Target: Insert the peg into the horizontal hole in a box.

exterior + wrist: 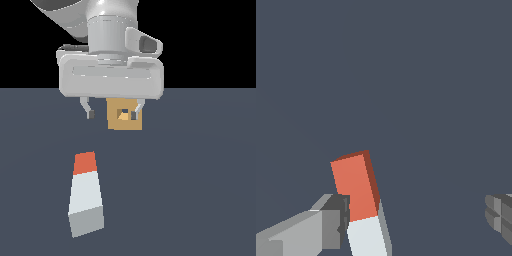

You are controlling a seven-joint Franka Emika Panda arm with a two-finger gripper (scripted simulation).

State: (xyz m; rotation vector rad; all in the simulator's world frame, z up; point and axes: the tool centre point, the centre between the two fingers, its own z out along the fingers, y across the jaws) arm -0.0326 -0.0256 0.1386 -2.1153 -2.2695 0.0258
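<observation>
Nearest in the exterior view lies the peg (85, 195), flat on the dark blue-grey worktop (200, 190), its light grey end face toward the viewer, its white length running away from it, and its orange-red section at the far end. The bar hardly leans, so the red end sits almost directly beyond the grey end. Beyond the red end and above the worktop hangs the gripper (113, 113), carried by the pale grey hand of the arm, its two dark-tipped fingers (89, 111) pointing down and spread wide with nothing between them. The peg is apart from both fingers in this view. In the wrist view the gripper (421, 220) shows the same wide spread: one finger sits just beside the red section of the peg (358, 197), though whether it touches cannot be told, while the other finger is well apart at the opposite edge. Farthest back stands the box (125, 114), a small tan block partly behind the finger on the exterior view's right, with the hole (121, 114) as a small square opening in the middle of its face. The box is well apart from the peg.
</observation>
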